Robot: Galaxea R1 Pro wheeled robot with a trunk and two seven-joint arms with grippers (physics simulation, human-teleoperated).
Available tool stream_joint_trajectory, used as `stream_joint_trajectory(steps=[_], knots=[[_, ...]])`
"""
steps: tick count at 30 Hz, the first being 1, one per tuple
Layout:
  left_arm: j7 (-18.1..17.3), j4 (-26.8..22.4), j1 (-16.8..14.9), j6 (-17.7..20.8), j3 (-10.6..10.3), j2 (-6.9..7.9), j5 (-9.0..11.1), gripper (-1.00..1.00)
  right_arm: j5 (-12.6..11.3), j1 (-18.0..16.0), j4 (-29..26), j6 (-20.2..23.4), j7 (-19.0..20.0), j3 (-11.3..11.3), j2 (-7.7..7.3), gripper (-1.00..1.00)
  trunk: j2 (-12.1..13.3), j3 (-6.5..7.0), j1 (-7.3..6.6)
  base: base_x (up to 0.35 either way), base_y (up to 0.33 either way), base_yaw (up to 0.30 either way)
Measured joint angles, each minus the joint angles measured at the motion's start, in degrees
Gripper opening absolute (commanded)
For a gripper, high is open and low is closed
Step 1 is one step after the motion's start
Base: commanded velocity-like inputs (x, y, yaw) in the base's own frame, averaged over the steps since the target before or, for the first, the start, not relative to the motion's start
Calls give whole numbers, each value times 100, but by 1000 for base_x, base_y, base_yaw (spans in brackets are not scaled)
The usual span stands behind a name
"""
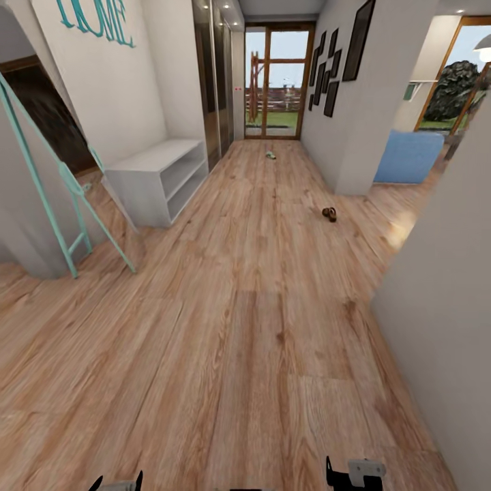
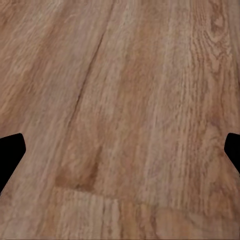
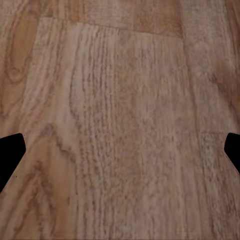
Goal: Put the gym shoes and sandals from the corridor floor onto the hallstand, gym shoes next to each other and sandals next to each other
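Presumably risk lay in distance: sandals (image 1: 329,213) and shoes (image 1: 271,155) sat far off on floor (image 1: 245,327), both tools released and empty.

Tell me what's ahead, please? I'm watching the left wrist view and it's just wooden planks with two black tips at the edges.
Observer: In the head view, a pair of brown sandals lies on the corridor floor, further down, right of centre.
Operator: Any other shoes?
Observer: A small pale object lies far off near the glass door, too small to identify.
Operator: Where do shoes go?
Observer: A white hallstand stands against the left wall, its bench and shelves bare.
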Motion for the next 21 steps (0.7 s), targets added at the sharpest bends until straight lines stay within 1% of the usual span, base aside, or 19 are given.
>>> stream_joint_trajectory(steps=[21], knots=[[0,-8,0,0,0,0,2,100,0,0,0,-2,1,0,-1,100,0,0,0,338,0,0]])
